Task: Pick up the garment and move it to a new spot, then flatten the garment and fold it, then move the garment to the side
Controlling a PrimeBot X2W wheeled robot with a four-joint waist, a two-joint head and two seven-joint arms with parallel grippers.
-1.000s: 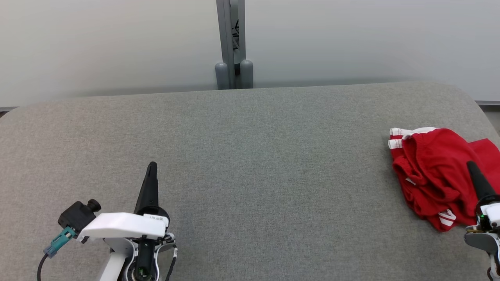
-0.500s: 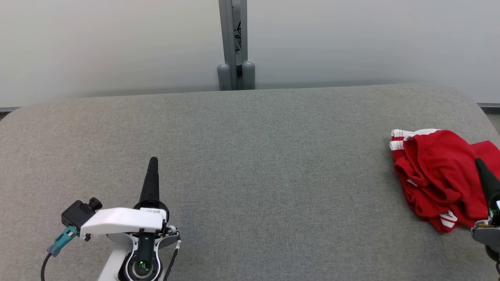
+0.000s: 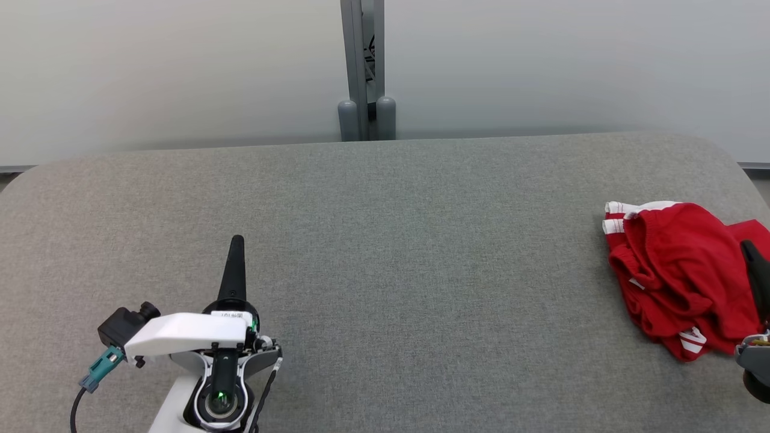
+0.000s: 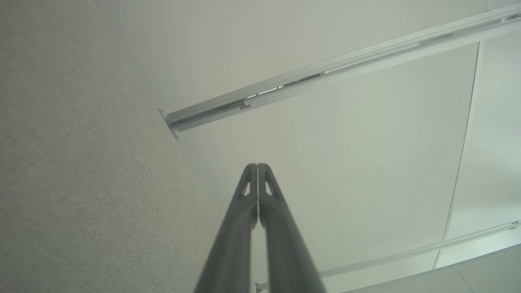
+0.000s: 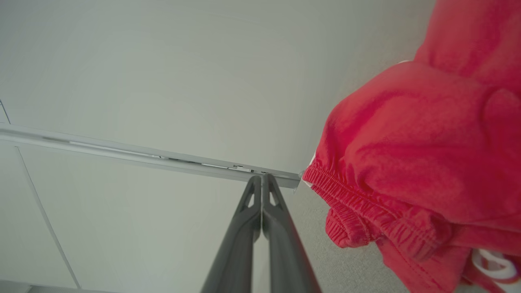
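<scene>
Behind the counter [image 3: 421,240]: a pale wall [image 3: 180,60] runs across the whole far side, with a grey upright post [image 3: 363,66] at its middle, standing right at the far edge.
Counter top: grey cloth cover with rounded far corners; the left and middle stretches lie open.
Garment [image 3: 674,270]: red with white stripes, bunched in a heap at the right end, close to the right edge and well apart from the far edge.
Left tool [image 3: 236,242]: front left, over open counter, tip pointing toward the wall; fingers pressed together, holding nothing.
Right tool [image 3: 749,246]: at the right border of the head view, in front of the garment's right part; fingers pressed together, gripping nothing. The right wrist view shows red cloth just beside them, not between them.
</scene>
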